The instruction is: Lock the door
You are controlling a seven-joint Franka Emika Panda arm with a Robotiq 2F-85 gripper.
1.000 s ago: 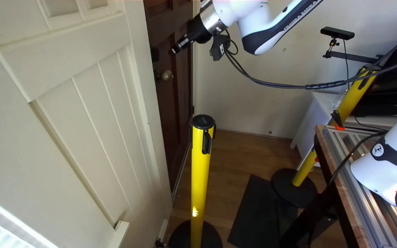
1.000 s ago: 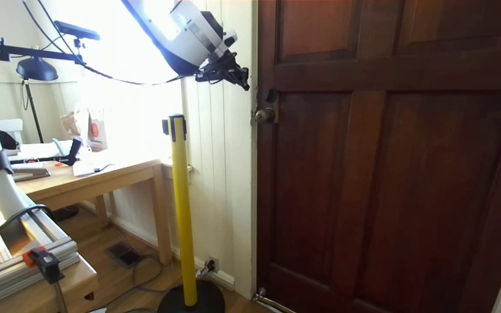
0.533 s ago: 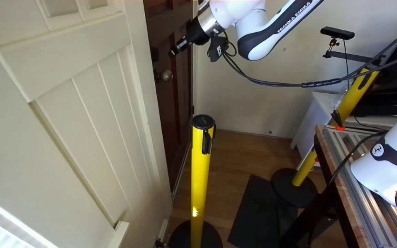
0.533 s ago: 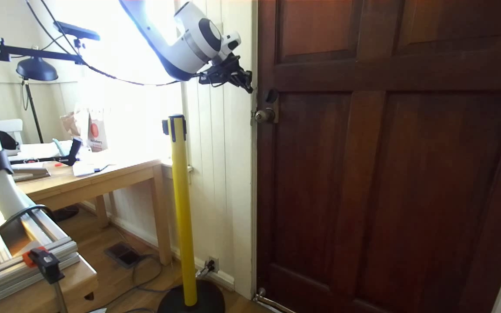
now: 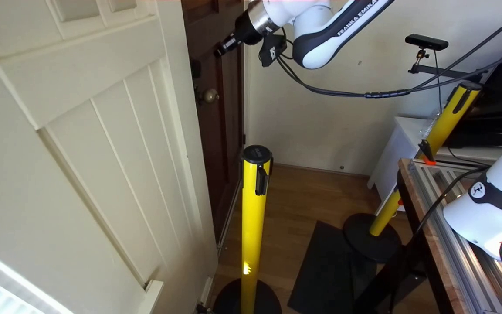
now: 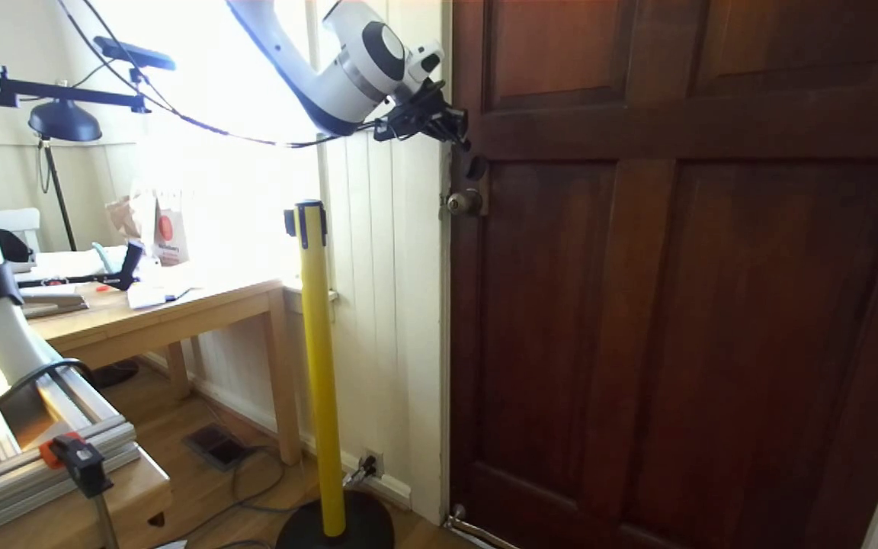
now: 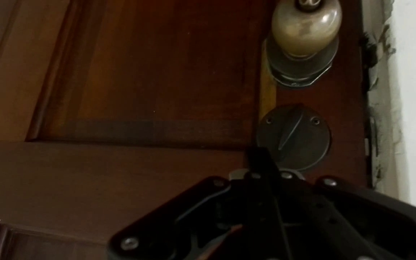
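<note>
Door [image 6: 660, 305], dark panelled; lock [image 7: 294, 139] above knob [image 7: 305, 34]. Fingers [image 7: 261, 164] together, near lock. Paper bag [image 6: 171, 236] on table [image 6: 210, 311], contents I cannot make out.

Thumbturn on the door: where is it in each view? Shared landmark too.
In an exterior view: thumbturn, upper half, left of centre, above doorknob.
In an exterior view: thumbturn, upper half, just right of centre, above doorknob.
Wrist view: thumbturn, right of centre, near mid height, below doorknob.
Shared landmark: doorknob, in all three.
</note>
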